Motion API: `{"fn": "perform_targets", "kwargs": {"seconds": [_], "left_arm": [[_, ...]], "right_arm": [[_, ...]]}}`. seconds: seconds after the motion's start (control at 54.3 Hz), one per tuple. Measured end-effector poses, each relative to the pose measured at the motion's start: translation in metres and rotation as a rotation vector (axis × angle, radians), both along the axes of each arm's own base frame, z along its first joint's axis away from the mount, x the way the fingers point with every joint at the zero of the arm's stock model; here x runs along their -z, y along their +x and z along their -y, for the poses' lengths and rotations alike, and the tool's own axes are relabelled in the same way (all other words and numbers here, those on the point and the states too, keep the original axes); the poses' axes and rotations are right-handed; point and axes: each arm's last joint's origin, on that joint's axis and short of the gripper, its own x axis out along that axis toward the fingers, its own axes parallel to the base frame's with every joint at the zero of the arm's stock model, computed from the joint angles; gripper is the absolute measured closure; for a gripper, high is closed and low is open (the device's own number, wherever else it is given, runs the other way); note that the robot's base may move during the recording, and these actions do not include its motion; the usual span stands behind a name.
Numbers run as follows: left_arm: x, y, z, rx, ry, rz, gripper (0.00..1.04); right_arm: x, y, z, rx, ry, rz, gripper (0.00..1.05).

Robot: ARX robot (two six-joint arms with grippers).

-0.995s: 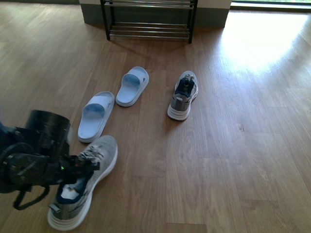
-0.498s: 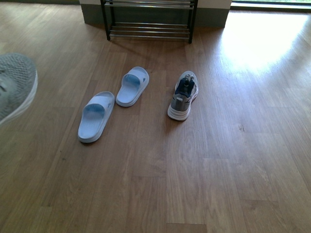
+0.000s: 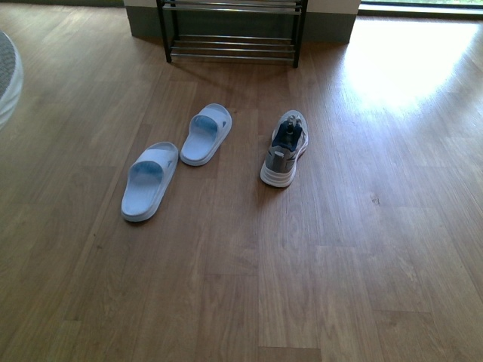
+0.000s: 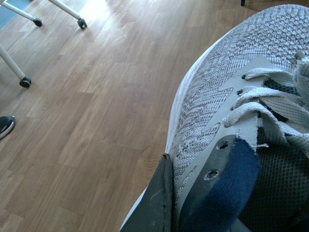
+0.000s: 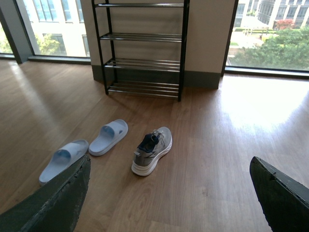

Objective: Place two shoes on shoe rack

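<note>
One grey knit sneaker [image 3: 283,147] with a thick white sole stands on the wood floor, toe toward the shoe rack [image 3: 230,47]. My left gripper [image 4: 176,203] is shut on the collar of the other grey sneaker [image 4: 227,82], held above the floor. A dark finger [image 4: 157,203] presses its outer side. Only that sneaker's toe [image 3: 7,75] shows at the front view's left edge. My right gripper [image 5: 169,203] is open and empty, high above the floor. Past it stand the floor sneaker [image 5: 152,151] and the black rack [image 5: 142,48] with silver rods.
Two pale blue slide sandals [image 3: 149,181] [image 3: 206,133] lie left of the floor sneaker. White furniture legs on casters [image 4: 25,82] and a dark shoe tip [image 4: 5,125] appear in the left wrist view. Windows and a wall stand behind the rack.
The left arm lifted the held sneaker from the near left floor up and leftward. The arm has left the front view and only the toe remains at the edge.
</note>
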Motion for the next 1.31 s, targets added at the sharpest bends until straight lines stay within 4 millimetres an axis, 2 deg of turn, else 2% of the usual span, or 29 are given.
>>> {"fn": "perform_targets", "kwargs": {"seconds": [1.309], "left_arm": [[0.0002, 0.0, 0.0003, 0.007, 0.0, -0.002, 1.03]], "right_arm": [[0.0, 0.0, 0.0, 0.001, 0.0, 0.0, 0.09]]}}
